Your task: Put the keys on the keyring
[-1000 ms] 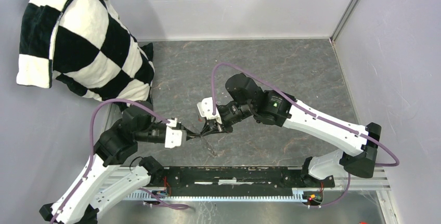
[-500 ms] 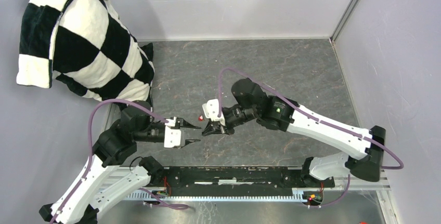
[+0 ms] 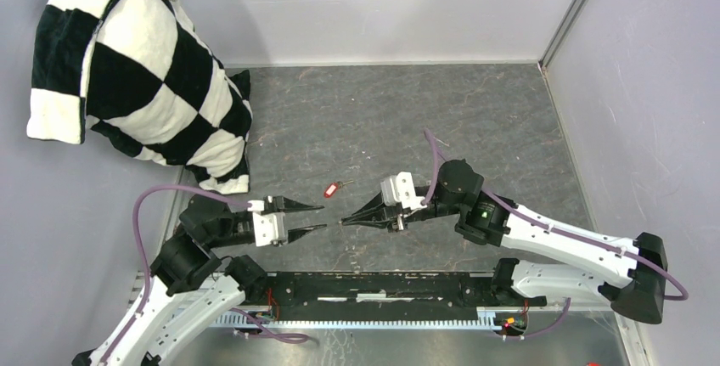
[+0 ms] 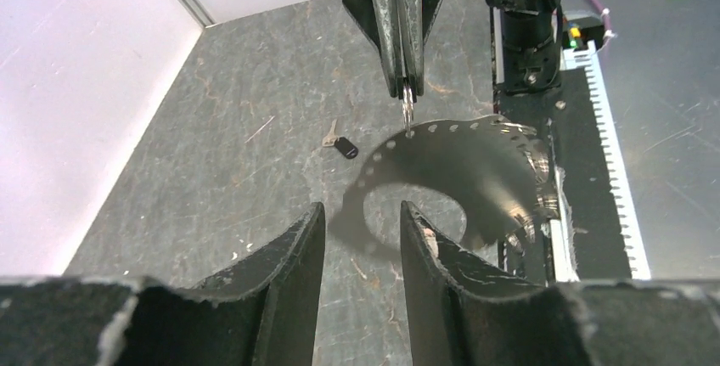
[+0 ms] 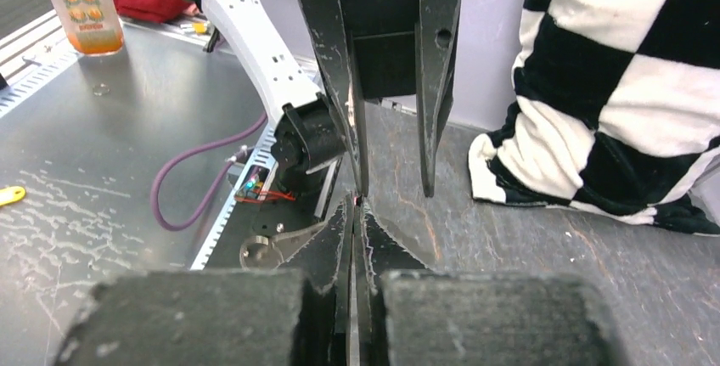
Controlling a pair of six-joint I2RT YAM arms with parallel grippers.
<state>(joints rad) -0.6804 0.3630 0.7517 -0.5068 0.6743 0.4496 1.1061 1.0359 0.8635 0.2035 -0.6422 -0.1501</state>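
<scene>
Red-tagged key lay loose just beyond the two facing end effectors.

Nearest the bases, the left end effector [image 3: 323,217] stood released and empty. Tip to tip with it, the right end effector [image 3: 344,221] was clenched on what appeared to be the keyring [image 4: 407,104], of which a broad, flat grey piece with a large hole showed. Farther out, the red-tagged key [image 3: 337,187] rested on the tabletop [image 3: 475,111], its long axis roughly left-right with the tag toward the left arm, about equally near both tips.
</scene>
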